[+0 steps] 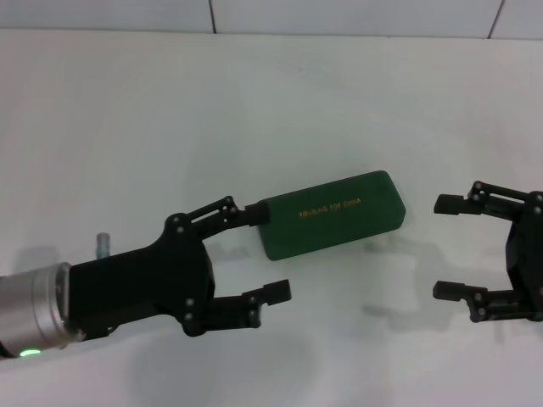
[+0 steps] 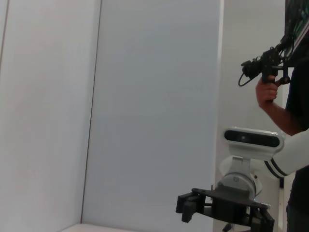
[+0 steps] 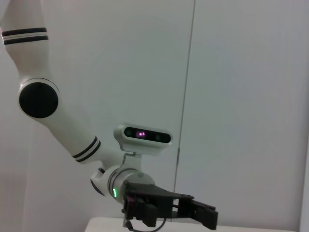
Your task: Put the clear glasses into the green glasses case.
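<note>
The green glasses case (image 1: 333, 214) lies shut on the white table (image 1: 170, 127), its gold-lettered lid facing up. My left gripper (image 1: 271, 252) is open just left of the case, its upper fingertip (image 1: 257, 213) at the case's left end. To the right of the case my right gripper (image 1: 441, 248) is open, a hand's width away, with nothing between its fingers. I cannot make out the clear glasses; only faint shadows lie on the table between the case and the right gripper. The wrist views look across the room, each at the other arm's gripper (image 2: 186, 210) (image 3: 208, 218).
A small grey stub (image 1: 103, 242) stands on the table behind my left arm. The table's far edge meets a tiled wall (image 1: 339, 15). A person holding a camera rig (image 2: 270, 67) stands beyond my right arm.
</note>
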